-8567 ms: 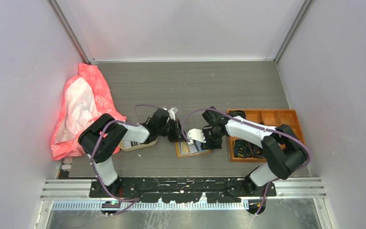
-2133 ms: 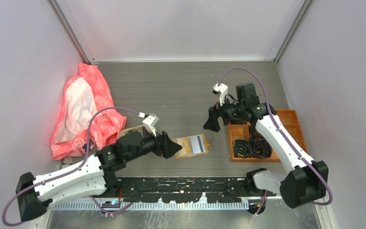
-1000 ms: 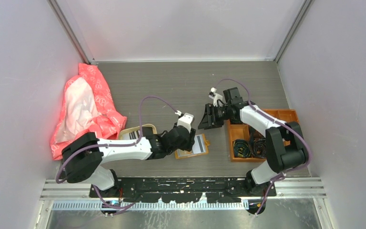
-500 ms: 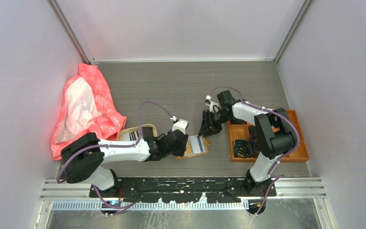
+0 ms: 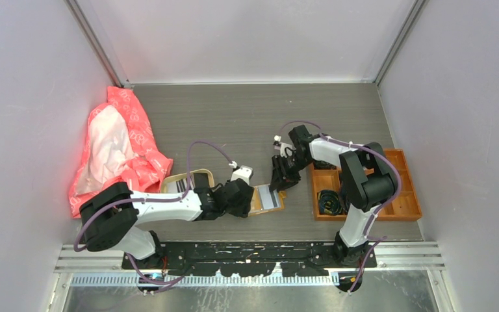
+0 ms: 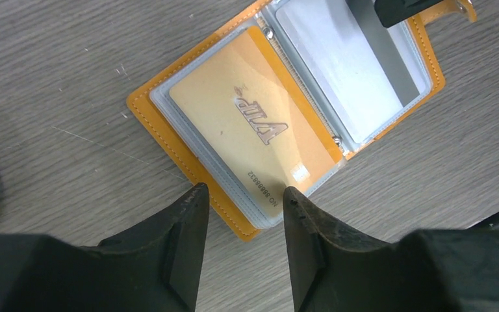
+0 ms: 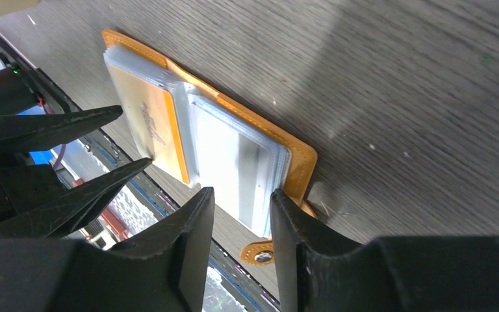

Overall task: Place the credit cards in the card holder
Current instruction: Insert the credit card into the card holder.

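Left gripper (image 6: 243, 195) spread and empty, open card holder (image 6: 167, 138) just ahead, its corner at the fingertips, gold card (image 6: 253, 130) sleeved inside. Right gripper (image 7: 240, 195) parted too, over the snap tab (image 7: 260, 252) edge; bare table (image 7: 429, 97) beyond it

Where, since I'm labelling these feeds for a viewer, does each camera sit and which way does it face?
Top external: above and behind the bases, looking down on the table; both arms show, left pincer and right pincer at the card holder.
Left wrist: on the left arm, looking down at the open card holder; own fingers below.
Right wrist: on the right arm, slanting across the card holder toward the left pincer; own fingers below.
Shared: both wrist views show the card holder, from opposite sides.
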Controlling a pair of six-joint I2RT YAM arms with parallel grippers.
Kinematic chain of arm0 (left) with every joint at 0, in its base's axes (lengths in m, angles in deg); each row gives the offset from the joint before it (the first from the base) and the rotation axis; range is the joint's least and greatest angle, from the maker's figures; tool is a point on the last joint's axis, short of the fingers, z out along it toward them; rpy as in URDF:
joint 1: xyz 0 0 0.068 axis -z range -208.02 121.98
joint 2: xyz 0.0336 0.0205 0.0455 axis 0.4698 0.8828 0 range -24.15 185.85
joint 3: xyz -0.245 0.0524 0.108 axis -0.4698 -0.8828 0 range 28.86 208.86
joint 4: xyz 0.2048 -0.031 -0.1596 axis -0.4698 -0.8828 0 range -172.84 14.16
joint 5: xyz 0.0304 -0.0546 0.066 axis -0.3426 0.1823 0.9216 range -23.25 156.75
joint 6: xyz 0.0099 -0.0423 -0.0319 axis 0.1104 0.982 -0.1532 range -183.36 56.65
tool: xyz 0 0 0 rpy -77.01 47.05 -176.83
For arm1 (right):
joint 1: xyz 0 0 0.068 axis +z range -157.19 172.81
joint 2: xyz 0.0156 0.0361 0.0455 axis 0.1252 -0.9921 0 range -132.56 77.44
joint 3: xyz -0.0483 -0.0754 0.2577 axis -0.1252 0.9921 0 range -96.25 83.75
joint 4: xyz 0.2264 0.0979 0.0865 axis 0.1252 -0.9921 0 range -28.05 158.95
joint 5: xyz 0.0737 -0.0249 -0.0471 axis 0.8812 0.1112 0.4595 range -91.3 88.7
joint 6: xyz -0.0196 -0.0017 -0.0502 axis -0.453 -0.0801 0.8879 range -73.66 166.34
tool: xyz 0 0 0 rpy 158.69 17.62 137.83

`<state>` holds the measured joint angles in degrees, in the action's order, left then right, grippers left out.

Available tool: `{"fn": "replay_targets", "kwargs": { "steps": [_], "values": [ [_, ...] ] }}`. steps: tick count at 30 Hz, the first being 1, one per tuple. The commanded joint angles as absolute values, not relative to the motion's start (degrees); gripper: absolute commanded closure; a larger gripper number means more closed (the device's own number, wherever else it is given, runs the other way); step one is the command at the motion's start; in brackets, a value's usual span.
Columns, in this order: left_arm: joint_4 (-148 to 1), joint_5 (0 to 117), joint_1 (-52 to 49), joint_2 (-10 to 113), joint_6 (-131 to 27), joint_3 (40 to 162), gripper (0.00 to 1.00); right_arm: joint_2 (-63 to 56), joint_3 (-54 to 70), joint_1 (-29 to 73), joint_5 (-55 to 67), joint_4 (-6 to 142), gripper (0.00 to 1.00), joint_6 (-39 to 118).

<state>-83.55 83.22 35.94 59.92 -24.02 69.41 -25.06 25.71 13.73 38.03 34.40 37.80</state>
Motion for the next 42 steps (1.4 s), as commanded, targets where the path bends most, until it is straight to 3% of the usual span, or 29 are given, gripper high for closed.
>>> {"fn": "replay_targets", "kwargs": {
  "steps": [1, 24, 42],
  "values": [
    [-84.39, 80.51, 35.51, 59.00, -22.06, 68.91, 0.52, -25.58, 23.35, 13.94, 36.77, 33.10, 0.56, 39.36],
    [-77.85, 74.01, 32.73, 62.76, -20.99, 68.49, 0.55, -27.49, 22.06, 14.77, 43.46, 31.86, 0.57, 39.06],
    [-79.68, 72.60, 30.90, 58.30, -21.32, 66.96, 0.54, -25.56, 22.34, 11.53, 48.36, 33.38, 0.56, 37.88]
  ]
}}
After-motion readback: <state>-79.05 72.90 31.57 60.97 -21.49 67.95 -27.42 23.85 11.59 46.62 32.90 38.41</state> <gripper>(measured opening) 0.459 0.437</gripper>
